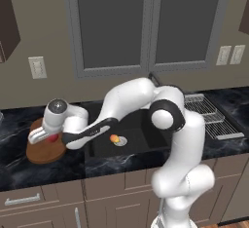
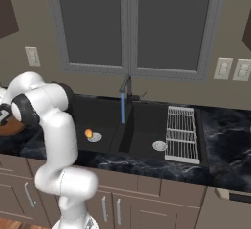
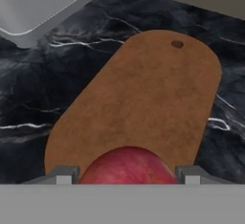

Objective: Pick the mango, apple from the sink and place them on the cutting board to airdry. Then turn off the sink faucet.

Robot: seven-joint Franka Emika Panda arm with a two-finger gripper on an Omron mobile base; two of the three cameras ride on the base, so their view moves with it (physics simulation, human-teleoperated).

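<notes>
The robot's claw (image 1: 50,137) is squeezed onto the red apple (image 3: 127,165), one finger on each side, and it holds the apple just over the brown cutting board (image 3: 143,103), which lies flat on the dark counter (image 3: 57,89) to the left of the black sink (image 2: 142,125). The orange mango (image 1: 114,138) sits in the left part of the sink, right beside the round silver drain (image 1: 120,141). A thin blue stream of water (image 2: 122,109) runs down from the faucet (image 2: 126,87), and a wire rack (image 2: 181,134) lies on the right side of the sink.
</notes>
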